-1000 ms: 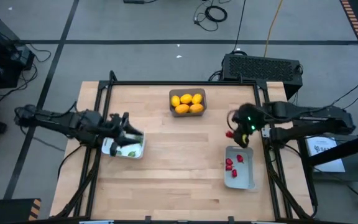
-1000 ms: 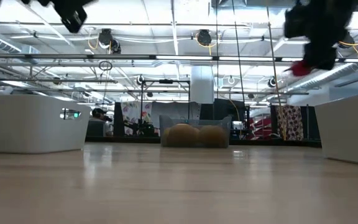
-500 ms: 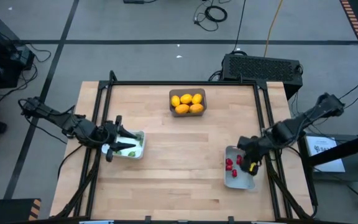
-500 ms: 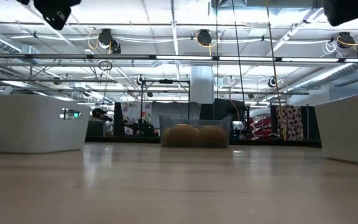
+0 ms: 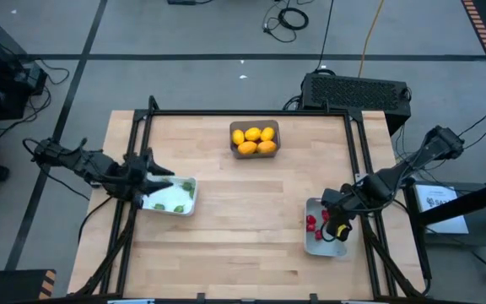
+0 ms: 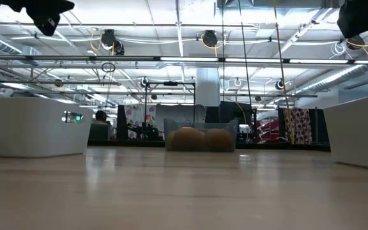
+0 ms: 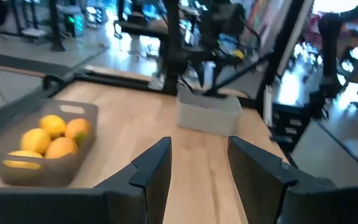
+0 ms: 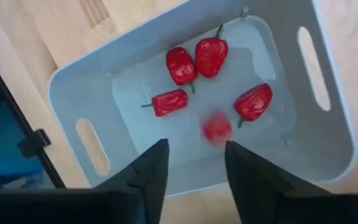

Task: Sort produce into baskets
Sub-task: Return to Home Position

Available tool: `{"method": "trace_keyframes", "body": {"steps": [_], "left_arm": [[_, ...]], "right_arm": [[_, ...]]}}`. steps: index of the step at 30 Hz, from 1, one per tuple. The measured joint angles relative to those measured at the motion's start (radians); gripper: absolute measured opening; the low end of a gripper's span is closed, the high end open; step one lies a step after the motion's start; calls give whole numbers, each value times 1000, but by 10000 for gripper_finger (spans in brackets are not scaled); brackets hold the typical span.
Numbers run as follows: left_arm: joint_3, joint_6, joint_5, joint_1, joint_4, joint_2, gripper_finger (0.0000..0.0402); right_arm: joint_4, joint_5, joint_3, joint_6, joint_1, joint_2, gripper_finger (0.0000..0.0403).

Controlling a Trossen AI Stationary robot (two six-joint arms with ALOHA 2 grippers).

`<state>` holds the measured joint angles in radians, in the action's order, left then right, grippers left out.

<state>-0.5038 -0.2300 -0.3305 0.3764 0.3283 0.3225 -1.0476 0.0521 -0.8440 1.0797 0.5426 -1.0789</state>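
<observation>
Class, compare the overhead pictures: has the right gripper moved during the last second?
Yes. The right gripper went from beyond the far end of the pale bin to above it.

Wooden table (image 5: 243, 224), light planks, under my arms. Black frame (image 5: 251, 112) runs along its back edge and both side edges. Three bins stand directly on wood, well apart from each other. Dark grey bin (image 5: 255, 123) near back edge, about middle. White bin (image 5: 194, 198) near edge on my left side, slightly turned. Pale bin (image 5: 326, 252) near edge on my right side, more to front than white bin.
</observation>
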Motion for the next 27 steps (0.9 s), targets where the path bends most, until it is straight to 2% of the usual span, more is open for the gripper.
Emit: {"method": "trace_keyframes", "body": {"steps": [4,8,14,18,24,27], "left_arm": [[20,0,-15,-45,27,-68,164],[20,1,-1,-94,42,-87,164],[20,3,6,-155,133,-87,164],[20,33,7,-183,125,-95,164],[26,55,19,-196,83,-140,164],[95,54,68,-196,-29,-162,164]], "right_arm": [[-24,-30,0,-51,-7,34,178],[-26,-143,0,-120,-56,112,197],[33,-313,1,-297,-157,265,203],[211,-351,61,-464,-213,394,203],[534,-341,257,-649,-278,600,203],[637,-335,372,-685,-296,686,203]]}}
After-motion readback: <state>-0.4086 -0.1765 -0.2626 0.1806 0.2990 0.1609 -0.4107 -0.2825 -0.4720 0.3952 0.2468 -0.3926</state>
